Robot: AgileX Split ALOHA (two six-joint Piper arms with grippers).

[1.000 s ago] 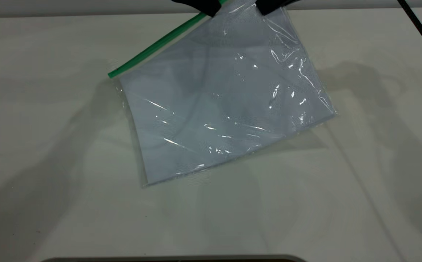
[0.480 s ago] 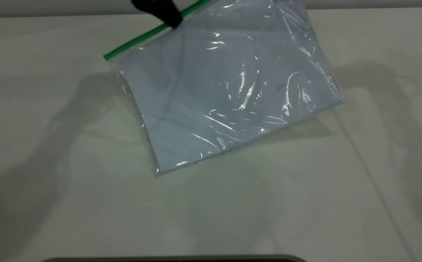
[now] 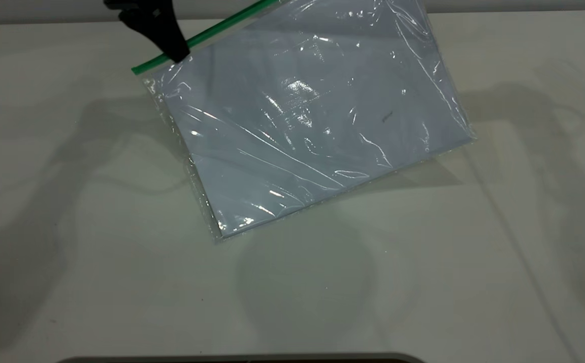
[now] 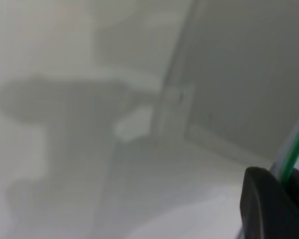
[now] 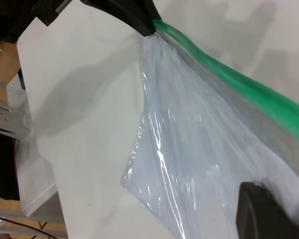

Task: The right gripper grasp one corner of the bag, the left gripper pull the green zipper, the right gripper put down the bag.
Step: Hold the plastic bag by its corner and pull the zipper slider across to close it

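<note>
While the right gripper (image 5: pixel 269 214) is holding up the bag (image 3: pixel 312 126), the left gripper (image 3: pixel 174 48) is pinching the green zipper (image 3: pixel 206 34) near its far end; putting down is left.

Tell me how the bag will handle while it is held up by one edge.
The bag is probably floppy: its film is creased and it hangs slanted from the zipper edge. The sheets inside likely stiffen it somewhat. The glossy film looks slippery, so the left pincer might slip.
</note>
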